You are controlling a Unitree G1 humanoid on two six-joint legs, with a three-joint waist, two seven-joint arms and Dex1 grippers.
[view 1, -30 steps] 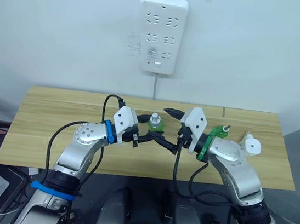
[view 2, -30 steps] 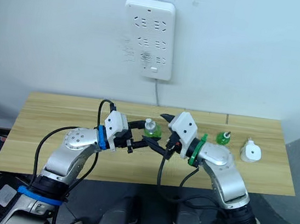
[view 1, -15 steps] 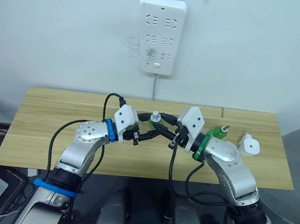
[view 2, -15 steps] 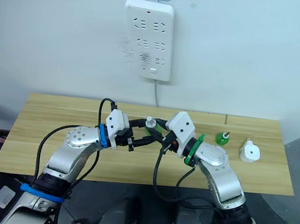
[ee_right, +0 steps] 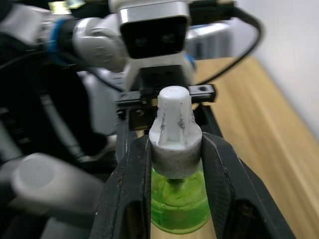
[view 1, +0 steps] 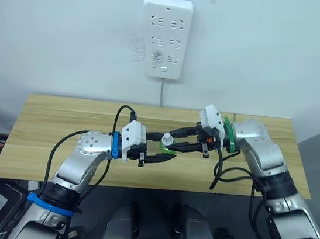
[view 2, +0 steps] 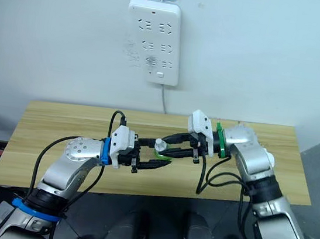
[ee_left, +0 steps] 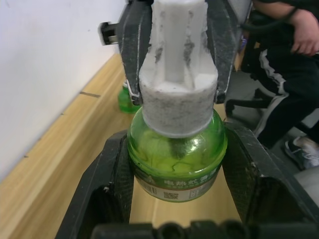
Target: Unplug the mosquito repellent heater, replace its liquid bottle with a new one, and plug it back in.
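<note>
A green liquid bottle with a white cap hangs over the table's front middle, between both grippers. My left gripper is shut on the bottle's green body, one finger on each side. From the other side my right gripper is shut on the white cap, its fingers pressing the cap's base. A second green bottle stands on the table behind them. The mosquito repellent heater is hidden behind my right arm.
A long white power strip hangs on the wall above the wooden table, its cord running down to the back edge. In the left wrist view a seated person is beyond the table's right end.
My right gripper has closed from wide open onto the bottle's cap. My right arm has swung up and out over the table's right side. The left gripper keeps its hold.
</note>
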